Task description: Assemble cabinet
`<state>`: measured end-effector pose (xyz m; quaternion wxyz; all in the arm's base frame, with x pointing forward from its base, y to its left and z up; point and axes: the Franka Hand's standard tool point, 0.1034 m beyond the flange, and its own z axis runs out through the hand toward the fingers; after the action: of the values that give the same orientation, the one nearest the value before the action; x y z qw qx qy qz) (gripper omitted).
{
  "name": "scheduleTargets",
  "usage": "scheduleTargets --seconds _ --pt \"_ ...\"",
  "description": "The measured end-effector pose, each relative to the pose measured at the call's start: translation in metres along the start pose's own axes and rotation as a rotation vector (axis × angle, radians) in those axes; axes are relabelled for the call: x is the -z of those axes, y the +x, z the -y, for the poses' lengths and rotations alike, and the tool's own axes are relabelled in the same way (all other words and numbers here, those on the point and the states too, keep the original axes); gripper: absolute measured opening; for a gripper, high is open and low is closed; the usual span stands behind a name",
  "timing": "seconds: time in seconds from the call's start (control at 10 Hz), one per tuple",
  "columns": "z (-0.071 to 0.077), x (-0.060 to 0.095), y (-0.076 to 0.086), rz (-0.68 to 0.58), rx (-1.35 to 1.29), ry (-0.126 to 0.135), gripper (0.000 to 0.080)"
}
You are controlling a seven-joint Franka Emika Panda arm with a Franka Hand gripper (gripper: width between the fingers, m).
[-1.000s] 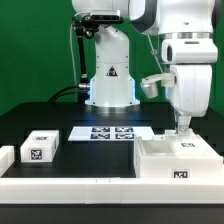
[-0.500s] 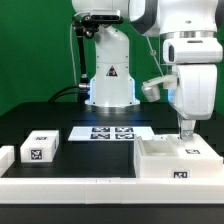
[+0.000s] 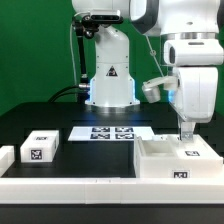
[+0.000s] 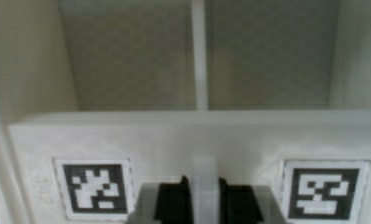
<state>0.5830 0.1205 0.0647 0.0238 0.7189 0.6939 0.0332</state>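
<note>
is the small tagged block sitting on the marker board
No, the small block lies on the black table, apart from the marker board, toward the exterior view's left.

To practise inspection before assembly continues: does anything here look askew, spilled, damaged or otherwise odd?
Nothing stands out. The cabinet body sits flat on the table, the small tagged block lies apart toward the exterior view's left, and the marker board lies flat. No damage or spill shows.

Gripper easing toward the exterior view's right

The gripper (image 3: 186,128) is moving level at the top of the cabinet (image 3: 160,162); the small tag (image 3: 190,152) beneath it is shifting the same way; the motion is now slowing.
</note>
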Motion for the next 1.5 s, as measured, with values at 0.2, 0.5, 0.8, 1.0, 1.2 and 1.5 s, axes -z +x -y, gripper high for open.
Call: scheduleTargets --seconds 0.2,0.5,0.8,1.0,1.2,1.5 --pt "0.000 0.000 0.000 0.000 0.000 0.000 0.0300" --pt "0.000 0.000 0.000 0.000 -0.001 0.000 0.0593" --pt "0.000 0.000 0.000 0.000 -0.001 0.000 0.0646" --pt "0.000 0.000 -0.001 0.000 -0.001 0.000 0.0649" --pt "0.000 0.000 -0.001 0.000 -0.001 0.000 0.0649" --pt "0.003 0.011 0.002 0.007 -0.004 0.000 0.0649"
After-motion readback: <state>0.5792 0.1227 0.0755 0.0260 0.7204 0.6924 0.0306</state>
